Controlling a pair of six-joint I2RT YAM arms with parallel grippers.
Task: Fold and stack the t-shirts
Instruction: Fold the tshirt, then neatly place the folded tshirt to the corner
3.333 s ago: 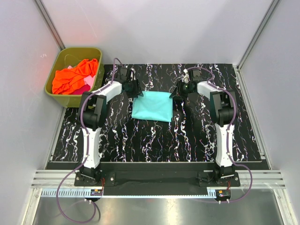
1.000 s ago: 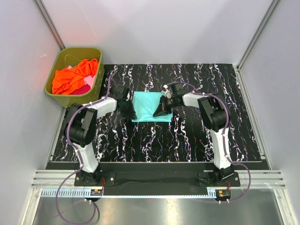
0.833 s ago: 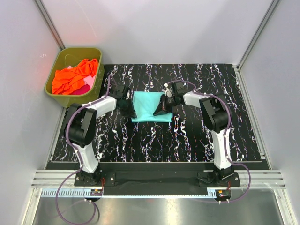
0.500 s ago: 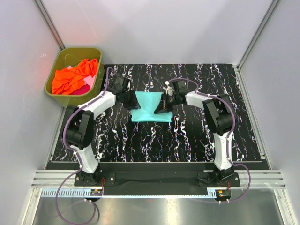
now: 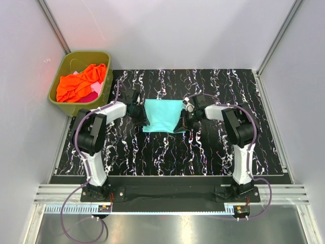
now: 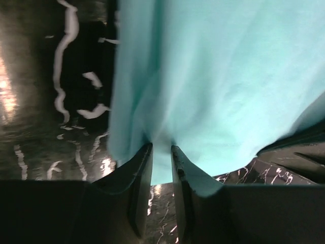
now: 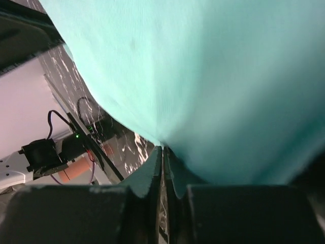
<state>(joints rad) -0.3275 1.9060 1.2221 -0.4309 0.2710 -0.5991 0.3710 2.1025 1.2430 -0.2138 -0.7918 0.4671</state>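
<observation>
Where the black, white-veined table (image 5: 213, 152) spreads out to the right of the olive-green tub (image 5: 84, 54), a teal t-shirt (image 5: 161, 115) lies folded into a smooth, flat, roughly square pad. Its sleeves and collar do not show. On the side of the pad nearer the tub, the left gripper (image 6: 161, 150) has its two dark fingers (image 6: 134, 178) parted over the edge, with the teal cloth lying loose beneath them. On the side of the pad far from the tub, the right gripper (image 7: 162, 150) is shut with nothing between its fingers and moves over the cloth near another edge. Inside the tub, an orange t-shirt (image 5: 80, 81) sits crumpled on top, and only a small patch of a pink t-shirt (image 5: 93, 94) peeks out beneath it. From above, both grippers' dark tips show against the teal cloth. Both wrist views are filled with soft-focus teal cloth.
</observation>
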